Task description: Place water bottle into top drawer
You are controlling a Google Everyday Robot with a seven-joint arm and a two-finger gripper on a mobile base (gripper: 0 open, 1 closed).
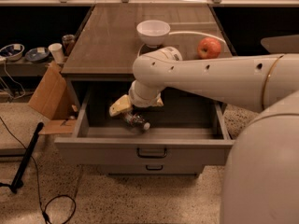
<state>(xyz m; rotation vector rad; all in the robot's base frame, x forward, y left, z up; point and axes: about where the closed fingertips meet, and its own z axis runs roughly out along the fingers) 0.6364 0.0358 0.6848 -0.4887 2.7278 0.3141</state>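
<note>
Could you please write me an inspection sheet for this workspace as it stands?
Surface: brown wooden cabinet top, carrying the clutter below.
Job's things: small clear plastic water bottle inside the open grey top drawer.
Clutter: white bowl, red apple.
Grippers: end effector inside the drawer, directly above the bottle.
Cables: white cord on top; black cable on the floor.
Surroundings: cardboard box left of the cabinet.
</note>
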